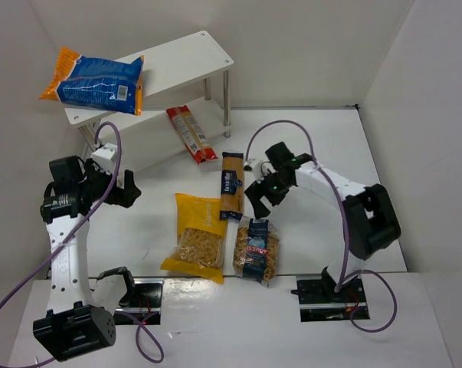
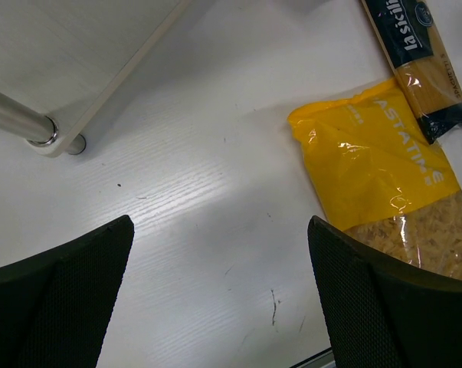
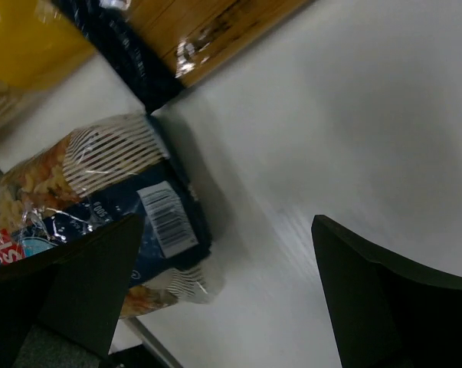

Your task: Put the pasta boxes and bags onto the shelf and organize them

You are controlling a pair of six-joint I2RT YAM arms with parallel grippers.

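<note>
On the white counter (image 1: 322, 153), the white two-tier shelf with silver metal legs (image 1: 192, 52) is seen at the far left corner. The big orange-and-blue plastic bag (image 1: 94, 79) is laid on its top board, the thin red packet (image 1: 191, 135) on the lower one. Mid-counter, toward the near edge, lie the slim orange-brown plastic packet (image 1: 231, 184), the yellow windowed bag (image 1: 198, 234) and the clear bag with dark blue-red label (image 1: 257, 249). The left gripper (image 1: 129, 188) is held released and empty near the shelf. The right gripper (image 1: 260, 196) is spread wide, empty, just beside the orange-brown packet.

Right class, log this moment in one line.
left claw open; right claw open; orange-blue bag on shelf top; red packet on lower tier
</note>
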